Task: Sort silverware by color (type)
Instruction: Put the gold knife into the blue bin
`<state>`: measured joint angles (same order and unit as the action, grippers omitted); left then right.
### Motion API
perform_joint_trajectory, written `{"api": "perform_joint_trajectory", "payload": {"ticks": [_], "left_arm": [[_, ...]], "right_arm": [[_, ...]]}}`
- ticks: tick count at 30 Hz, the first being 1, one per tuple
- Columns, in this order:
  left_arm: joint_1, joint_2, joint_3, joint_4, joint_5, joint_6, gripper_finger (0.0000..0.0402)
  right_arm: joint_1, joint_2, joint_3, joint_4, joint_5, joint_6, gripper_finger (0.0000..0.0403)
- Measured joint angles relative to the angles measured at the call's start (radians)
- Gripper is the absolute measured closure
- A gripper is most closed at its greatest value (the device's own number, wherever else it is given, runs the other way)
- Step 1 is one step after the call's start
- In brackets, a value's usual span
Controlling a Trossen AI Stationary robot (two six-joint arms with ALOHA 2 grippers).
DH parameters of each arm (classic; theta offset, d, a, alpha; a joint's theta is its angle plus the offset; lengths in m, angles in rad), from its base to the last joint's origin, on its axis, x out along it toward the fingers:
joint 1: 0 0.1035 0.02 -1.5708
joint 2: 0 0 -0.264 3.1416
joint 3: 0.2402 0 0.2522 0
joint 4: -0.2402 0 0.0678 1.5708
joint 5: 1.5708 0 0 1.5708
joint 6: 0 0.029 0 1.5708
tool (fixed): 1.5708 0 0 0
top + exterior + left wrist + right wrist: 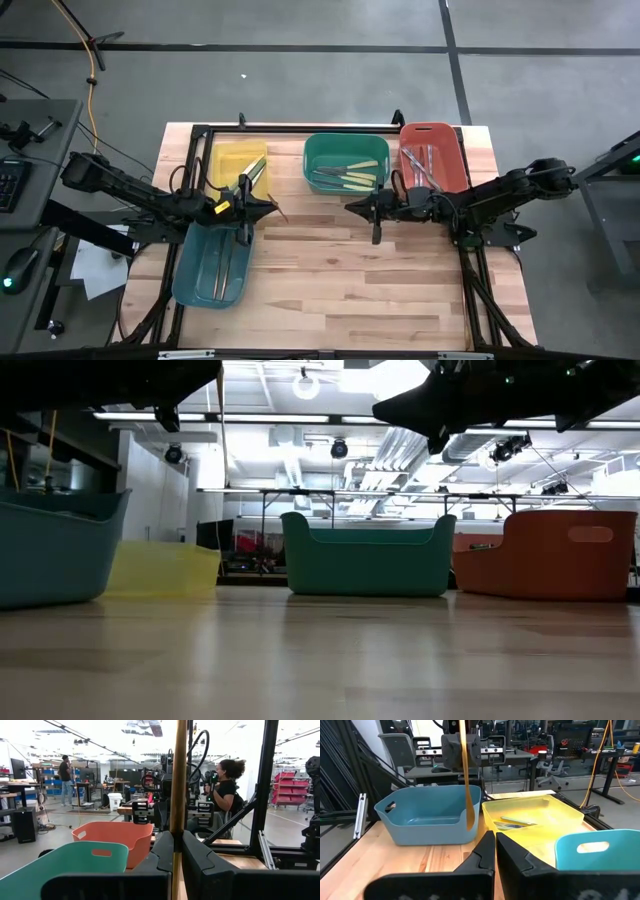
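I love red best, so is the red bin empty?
No, the high view shows several silver-grey utensils lying inside the red bin at the table's back right.

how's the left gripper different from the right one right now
The left gripper is shut on a tan wooden utensil near the teal bin; the right gripper is shut on nothing, near the green bin. Both hover over the table, facing each other.
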<state>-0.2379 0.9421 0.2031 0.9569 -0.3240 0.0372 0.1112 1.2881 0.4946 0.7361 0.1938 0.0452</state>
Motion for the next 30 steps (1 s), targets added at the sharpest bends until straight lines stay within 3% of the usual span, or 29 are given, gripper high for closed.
{"api": "perform_joint_trajectory", "payload": {"ticks": [30], "left_arm": [[0.003, 0.000, 0.001, -0.017, -0.002, 0.001, 0.0401]], "right_arm": [[0.000, 0.000, 0.000, -0.017, 0.001, 0.000, 0.0403]]}}
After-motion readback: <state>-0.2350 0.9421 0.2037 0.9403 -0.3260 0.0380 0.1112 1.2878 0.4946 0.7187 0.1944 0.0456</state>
